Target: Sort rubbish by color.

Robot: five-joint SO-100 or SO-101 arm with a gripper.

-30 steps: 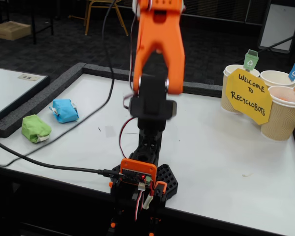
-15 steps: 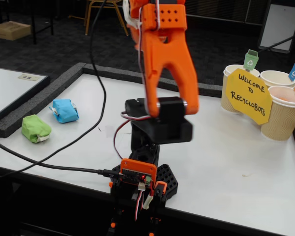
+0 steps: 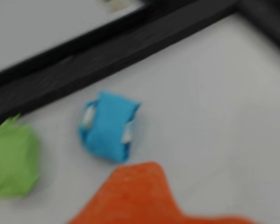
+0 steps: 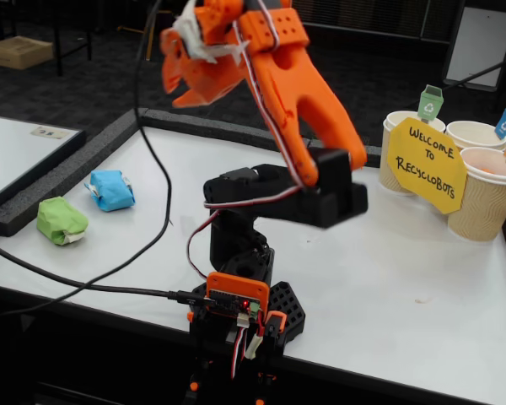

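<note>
White table (image 4: 422, 270) edged with a dark foam strip (image 4: 84, 160), dark carpet and chair legs behind. Near the left edge, green wad (image 4: 61, 220) just beside blue wad (image 4: 111, 190); paper cups (image 4: 481, 202) far right. Orange tool (image 4: 181, 80) raised high, fingers' spacing unclear.

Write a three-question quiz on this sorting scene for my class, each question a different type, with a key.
1. True or false: the pincer is holding the blue wad.
2. Multiple choice: in the fixed view, the yellow sign stands (a) beside the green wad, (b) in front of the paper cups, (c) on the arm's base.
3. Fill in: in the wrist view, the blue wad lies to the ____ of the green wad.

Key: 1 false, both wads lie on the table; 2 b; 3 right.
</note>
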